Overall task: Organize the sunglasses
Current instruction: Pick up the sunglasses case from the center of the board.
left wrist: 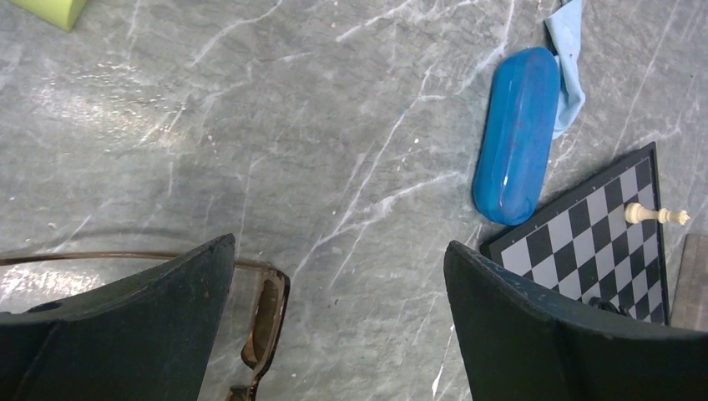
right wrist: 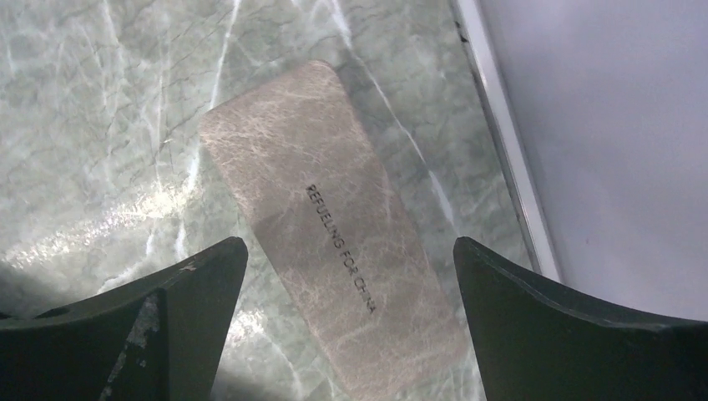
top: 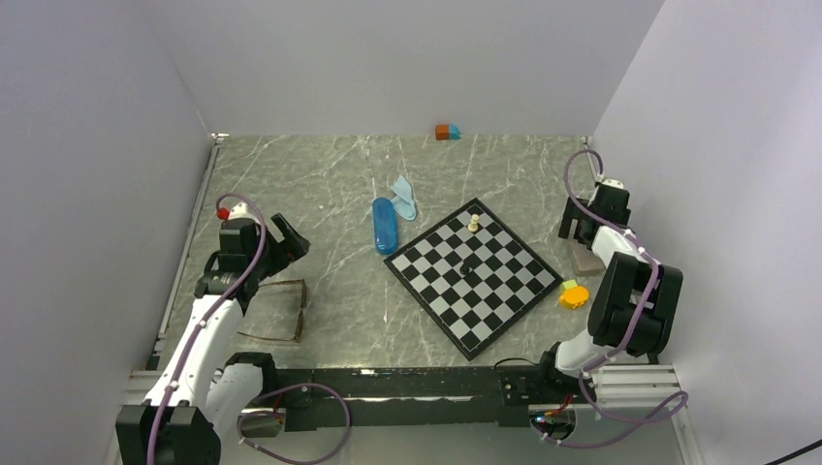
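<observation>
1. The left claw (left wrist: 338, 244) is spread wide with nothing between its fingers, over the grey marble table (left wrist: 250, 100) on the left side.
2. The brown sunglasses (top: 300, 312) lie flat on the table at the near left, just nearer than the left claw (top: 296, 242). Their long temples are unfolded and point left.
3. In the left wrist view a corner of the thin brown frame (left wrist: 265, 317) shows just beside the left finger; whether they touch cannot be told.
4. The right claw (right wrist: 351, 242) is also spread wide and grips nothing. It is over a grey-brown pouch (right wrist: 317, 209) with printed lettering, at the right edge beside the wall.
5. A blue case (top: 385, 225) lies near the middle, just left of the chessboard (top: 485, 300), with a light-blue cloth (top: 404, 197) at its far end.
6. A white chess piece (top: 473, 223) stands near the board's far corner.
</observation>
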`<state>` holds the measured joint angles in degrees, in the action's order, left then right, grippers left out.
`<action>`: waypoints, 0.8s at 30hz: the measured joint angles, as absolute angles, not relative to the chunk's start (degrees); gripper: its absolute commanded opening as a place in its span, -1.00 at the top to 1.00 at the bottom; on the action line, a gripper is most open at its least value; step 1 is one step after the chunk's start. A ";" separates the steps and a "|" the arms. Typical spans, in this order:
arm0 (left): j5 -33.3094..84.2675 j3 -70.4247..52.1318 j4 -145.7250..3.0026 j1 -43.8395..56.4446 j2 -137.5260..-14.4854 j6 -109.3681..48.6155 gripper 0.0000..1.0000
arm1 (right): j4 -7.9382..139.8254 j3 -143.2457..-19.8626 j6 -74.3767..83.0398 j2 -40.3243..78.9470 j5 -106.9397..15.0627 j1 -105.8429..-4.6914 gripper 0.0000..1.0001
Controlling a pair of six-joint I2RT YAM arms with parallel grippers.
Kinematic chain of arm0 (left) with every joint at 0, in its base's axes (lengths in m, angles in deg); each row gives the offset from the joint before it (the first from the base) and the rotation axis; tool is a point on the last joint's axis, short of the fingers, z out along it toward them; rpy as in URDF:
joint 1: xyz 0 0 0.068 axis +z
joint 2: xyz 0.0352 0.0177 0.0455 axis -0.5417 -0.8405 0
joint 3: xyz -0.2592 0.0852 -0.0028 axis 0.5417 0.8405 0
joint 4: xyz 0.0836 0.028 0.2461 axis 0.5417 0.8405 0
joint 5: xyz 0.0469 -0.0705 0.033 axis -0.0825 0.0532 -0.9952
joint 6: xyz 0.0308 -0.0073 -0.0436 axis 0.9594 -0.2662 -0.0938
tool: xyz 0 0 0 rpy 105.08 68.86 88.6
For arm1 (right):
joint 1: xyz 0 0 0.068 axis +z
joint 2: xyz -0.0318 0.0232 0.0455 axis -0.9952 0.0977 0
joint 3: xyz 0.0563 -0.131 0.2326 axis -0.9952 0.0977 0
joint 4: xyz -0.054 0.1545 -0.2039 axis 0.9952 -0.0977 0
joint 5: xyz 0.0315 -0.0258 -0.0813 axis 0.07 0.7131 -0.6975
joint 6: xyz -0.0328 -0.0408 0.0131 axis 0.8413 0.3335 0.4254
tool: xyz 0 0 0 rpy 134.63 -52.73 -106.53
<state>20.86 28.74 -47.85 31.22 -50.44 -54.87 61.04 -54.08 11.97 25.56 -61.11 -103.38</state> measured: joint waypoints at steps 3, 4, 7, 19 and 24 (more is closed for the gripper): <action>22.12 28.85 -48.90 31.22 -51.27 -54.76 -0.99 | 59.42 -56.70 17.26 28.86 -58.46 -103.38 -0.99; 22.39 28.85 -48.96 31.22 -51.49 -54.70 -0.99 | 59.27 -57.38 18.46 29.93 -57.74 -103.38 -0.99; 22.76 29.09 -49.31 31.22 -51.78 -54.46 -0.99 | 58.94 -58.15 22.24 32.84 -55.58 -103.38 -0.98; 24.38 29.33 -50.10 31.22 -51.65 -53.84 -0.99 | 55.73 -62.58 27.53 37.95 -46.99 -103.55 0.61; 30.21 30.27 -52.83 31.28 -49.88 -52.69 -0.99 | 53.09 -62.30 23.97 30.65 -38.92 -103.20 1.00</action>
